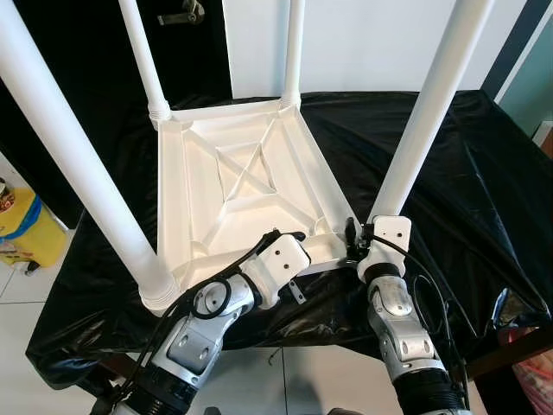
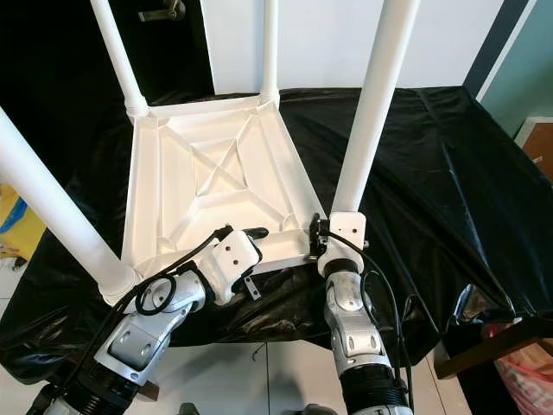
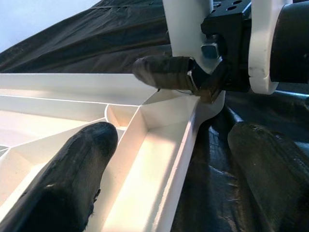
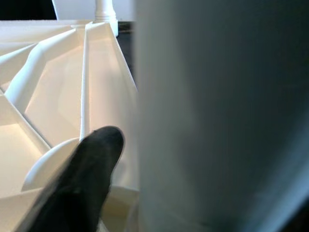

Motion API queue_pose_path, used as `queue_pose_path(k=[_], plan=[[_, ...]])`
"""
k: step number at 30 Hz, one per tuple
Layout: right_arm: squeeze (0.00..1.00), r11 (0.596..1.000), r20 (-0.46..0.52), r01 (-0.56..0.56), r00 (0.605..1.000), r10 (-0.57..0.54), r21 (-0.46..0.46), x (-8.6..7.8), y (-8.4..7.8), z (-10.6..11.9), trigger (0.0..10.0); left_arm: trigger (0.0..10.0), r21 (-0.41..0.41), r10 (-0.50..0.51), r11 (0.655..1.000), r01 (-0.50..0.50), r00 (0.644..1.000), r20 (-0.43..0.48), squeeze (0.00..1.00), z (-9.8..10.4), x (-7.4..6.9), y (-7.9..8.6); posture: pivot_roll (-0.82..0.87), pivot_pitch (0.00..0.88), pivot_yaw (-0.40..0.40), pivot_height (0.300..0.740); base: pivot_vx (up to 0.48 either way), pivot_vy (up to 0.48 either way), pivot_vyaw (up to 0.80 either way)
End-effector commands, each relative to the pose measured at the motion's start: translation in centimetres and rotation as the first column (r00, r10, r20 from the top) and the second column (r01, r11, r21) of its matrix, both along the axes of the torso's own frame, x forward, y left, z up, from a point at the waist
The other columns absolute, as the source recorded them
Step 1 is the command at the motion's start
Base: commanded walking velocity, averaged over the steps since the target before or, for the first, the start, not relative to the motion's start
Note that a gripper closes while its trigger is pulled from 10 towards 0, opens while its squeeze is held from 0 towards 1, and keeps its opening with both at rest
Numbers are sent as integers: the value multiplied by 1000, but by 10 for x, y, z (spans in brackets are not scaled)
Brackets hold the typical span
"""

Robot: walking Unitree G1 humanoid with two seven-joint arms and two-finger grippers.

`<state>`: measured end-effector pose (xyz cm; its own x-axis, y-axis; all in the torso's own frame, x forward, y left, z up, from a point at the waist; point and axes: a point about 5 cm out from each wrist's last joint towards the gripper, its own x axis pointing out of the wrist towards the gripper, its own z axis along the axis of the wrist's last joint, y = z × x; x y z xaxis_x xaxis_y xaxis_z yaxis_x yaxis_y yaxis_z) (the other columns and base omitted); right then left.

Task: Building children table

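The upturned white table (image 1: 251, 181) lies on the black-draped surface (image 1: 467, 173); left gripper (image 3: 164, 169) has its jaws spread astride the near rim, right gripper (image 1: 361, 235) beside a leg (image 1: 423, 121), jaws' state unclear

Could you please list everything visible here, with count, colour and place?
Tabletop: one, white, ribbed underside up, lying on the cloth.
Table legs: four, white, standing up from the tabletop's corners.
Cloth: one, black, covering the work surface.
Yellow container: one, on the floor at the robot's left.
Left end effector: one, black fingers straddling the tabletop's near rim, one inside and one outside.
Right end effector: one, black fingers at the base of the near right leg; one finger beside it.
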<state>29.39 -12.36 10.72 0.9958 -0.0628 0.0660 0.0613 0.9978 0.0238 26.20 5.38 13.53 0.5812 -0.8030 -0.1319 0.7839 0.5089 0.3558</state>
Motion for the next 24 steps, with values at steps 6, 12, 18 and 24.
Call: queue_pose_path(k=[6,12,18,24], plan=[[992,995,39,-100,994,101,-18,-6,-4,3,10000,10000,11,-23,1000,23,1000,13,0,0,-3,-3,-35,49,-37,740,0,0,0],[0,954,61,-289,954,294,-78,-15,-31,7,10000,10000,10,-27,1000,27,1000,16,0,0,-4,-5,-38,44,-38,740,0,0,0],[0,890,20,-444,894,448,-105,-18,-48,7,10000,10000,11,-36,999,36,999,16,0,0,-4,-5,-43,37,-29,740,0,0,0],[0,803,-45,-574,817,575,-160,-6,-62,12,10000,10000,27,-63,998,62,998,16,0,-1,-4,-4,-46,25,-3,740,0,0,0]])
